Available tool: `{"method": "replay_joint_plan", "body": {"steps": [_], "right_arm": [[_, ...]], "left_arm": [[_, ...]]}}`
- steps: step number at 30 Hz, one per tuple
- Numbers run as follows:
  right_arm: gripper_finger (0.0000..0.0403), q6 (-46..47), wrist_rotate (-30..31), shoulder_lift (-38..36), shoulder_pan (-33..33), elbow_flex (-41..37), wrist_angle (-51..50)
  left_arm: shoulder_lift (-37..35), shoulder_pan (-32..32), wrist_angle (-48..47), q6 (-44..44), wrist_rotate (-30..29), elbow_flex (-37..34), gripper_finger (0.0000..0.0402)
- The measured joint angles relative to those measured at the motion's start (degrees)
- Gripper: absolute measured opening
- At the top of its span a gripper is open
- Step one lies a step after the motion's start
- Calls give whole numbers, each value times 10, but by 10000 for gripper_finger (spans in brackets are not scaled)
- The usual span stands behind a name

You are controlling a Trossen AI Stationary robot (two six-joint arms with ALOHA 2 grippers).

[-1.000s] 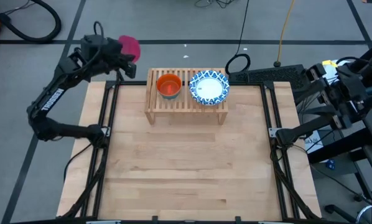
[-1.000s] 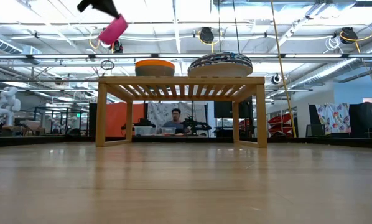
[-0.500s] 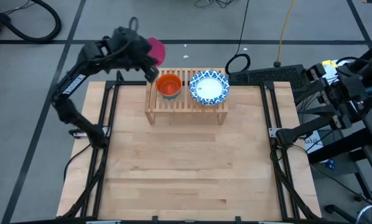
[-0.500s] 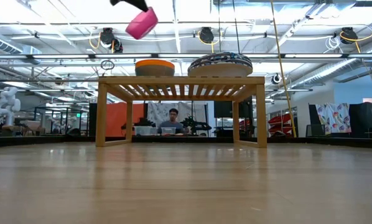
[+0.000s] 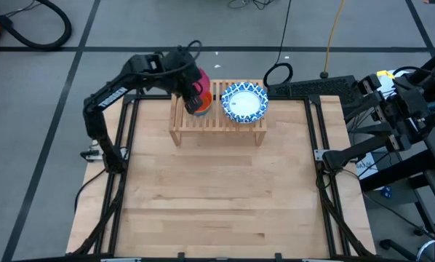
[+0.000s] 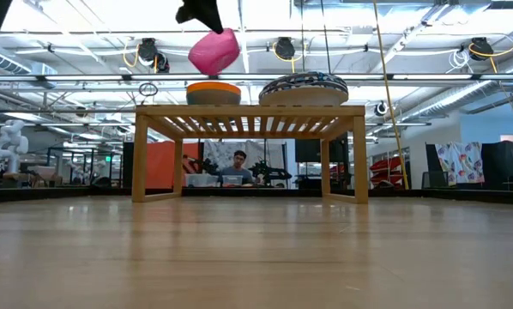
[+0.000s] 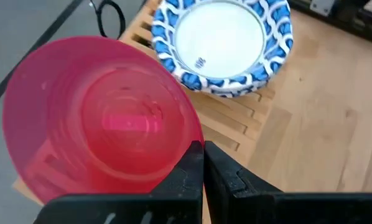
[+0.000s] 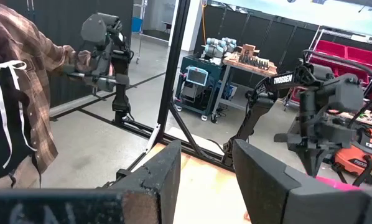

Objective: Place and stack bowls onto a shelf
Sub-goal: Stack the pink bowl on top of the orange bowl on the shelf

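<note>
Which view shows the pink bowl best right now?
Left wrist: the pink bowl takes up about its left half, rim pinched by the left gripper. High shows it partly under the arm; low shows its side above the orange bowl; right wrist only an edge.

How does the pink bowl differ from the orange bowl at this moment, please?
The pink bowl hangs in the air, pinched at its rim by the shut left tool; the orange bowl rests on the shelf, gripped by nothing. The pink bowl is tilted, while the orange bowl sits level. They differ in colour too. Both are small plain bowls, and the pink one is above the orange one.
</note>
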Motion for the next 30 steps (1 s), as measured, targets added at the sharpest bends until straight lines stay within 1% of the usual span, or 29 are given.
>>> {"method": "replay_joint_plan", "body": {"steps": [9,13,23,30], "right_arm": [[141,1,0,0,0,0,0],[141,1,0,0,0,0,0],[141,2,0,0,0,0,0],[141,2,0,0,0,0,0]], "left_arm": [[29,-6,-42,3,2,0,0],[37,-6,-58,6,15,0,0],[52,-3,-75,8,18,0,0],[75,4,-86,11,15,0,0]]}}
